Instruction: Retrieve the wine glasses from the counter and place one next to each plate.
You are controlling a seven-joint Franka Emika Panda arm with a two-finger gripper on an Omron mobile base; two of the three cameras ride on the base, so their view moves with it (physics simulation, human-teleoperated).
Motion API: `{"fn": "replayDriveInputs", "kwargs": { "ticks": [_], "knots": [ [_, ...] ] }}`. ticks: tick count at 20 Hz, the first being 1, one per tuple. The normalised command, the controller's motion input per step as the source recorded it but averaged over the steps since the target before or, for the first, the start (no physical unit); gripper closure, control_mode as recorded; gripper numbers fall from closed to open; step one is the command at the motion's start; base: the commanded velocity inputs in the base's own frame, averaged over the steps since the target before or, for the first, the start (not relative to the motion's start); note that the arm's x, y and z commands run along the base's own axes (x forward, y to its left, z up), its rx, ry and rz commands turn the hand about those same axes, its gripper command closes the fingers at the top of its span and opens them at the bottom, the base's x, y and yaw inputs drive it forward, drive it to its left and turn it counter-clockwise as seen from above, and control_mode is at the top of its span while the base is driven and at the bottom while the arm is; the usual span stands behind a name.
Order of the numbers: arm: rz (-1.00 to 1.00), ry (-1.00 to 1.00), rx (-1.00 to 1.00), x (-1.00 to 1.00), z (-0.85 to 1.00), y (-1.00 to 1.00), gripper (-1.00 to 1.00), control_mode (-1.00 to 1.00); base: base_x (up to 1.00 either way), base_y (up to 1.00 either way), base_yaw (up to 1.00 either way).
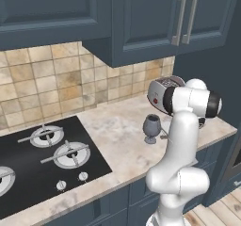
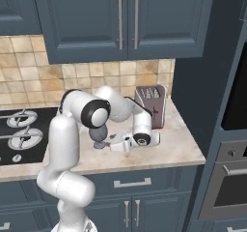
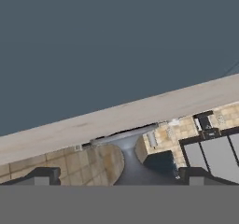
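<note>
A dark grey wine glass with a wide bowl stands upright on the beige counter, just in front of the toaster. In the right base view the wine glass is half hidden by my elbow. My gripper lies level just above the counter and points at it from the right. In the hand view, which is rolled over, my open gripper has the wine glass's stem ahead of the gap between its fingertips, with room on both sides. The plates are out of view.
A silver toaster stands against the backsplash right behind my hand. The black gas hob fills the counter's left part. Wall cabinets hang above. A tall unit with an oven closes off the right end.
</note>
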Motion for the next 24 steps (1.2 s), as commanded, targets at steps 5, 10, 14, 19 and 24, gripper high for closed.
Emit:
{"fn": "replayDriveInputs", "kwargs": {
  "ticks": [5, 10, 14, 19, 24],
  "knots": [
    [0.00, 0.09, 0.00, 0.00, -0.18, 0.20, -1.00, -1.00, 0.00, 0.00, 0.00],
    [0.00, 0.08, 0.00, 0.00, -0.23, 0.22, -1.00, -1.00, 0.00, 0.00, 0.00],
    [0.00, 0.01, 0.00, 0.00, -0.23, 0.35, -1.00, -1.00, 0.00, 0.00, 0.00],
    [0.00, -0.10, 0.00, -0.09, -0.25, 0.47, -1.00, -1.00, 0.00, 0.00, 0.00],
    [0.00, -0.04, 0.00, -0.07, -0.27, 0.42, -1.00, -1.00, 0.00, 0.00, 0.00]
  ]
}}
